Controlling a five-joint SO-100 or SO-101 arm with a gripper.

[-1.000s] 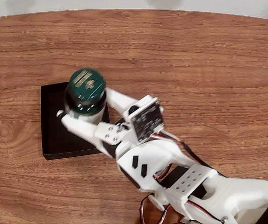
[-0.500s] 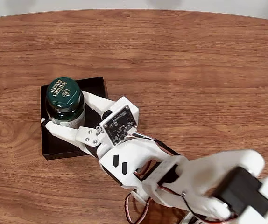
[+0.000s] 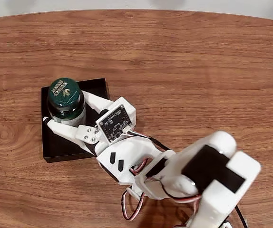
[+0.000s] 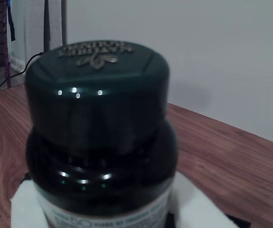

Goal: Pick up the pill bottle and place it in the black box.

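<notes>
The pill bottle (image 3: 66,101) stands upright over the upper left part of the black box (image 3: 59,143), its dark green cap facing up with pale lettering across the top; whether its base touches the box floor I cannot tell from the fixed view. The white fingers (image 3: 63,127) are closed narrowly on the bottle, one running along its lower left side, the other along its right, so the gripper (image 3: 58,111) is holding it; the arm (image 3: 174,175) stretches away to the lower right across the wooden worktop (image 3: 198,71), with red and black wires looping near its base. The box lies toward the left of the worktop, its long side running up and down in the fixed view. In the wrist view the pill bottle (image 4: 98,142) looms close and upright, the embossed cap on top, the edge of a white label at the bottom, white finger parts on either side below; a pale wall (image 4: 212,57) stands behind the wood.
</notes>
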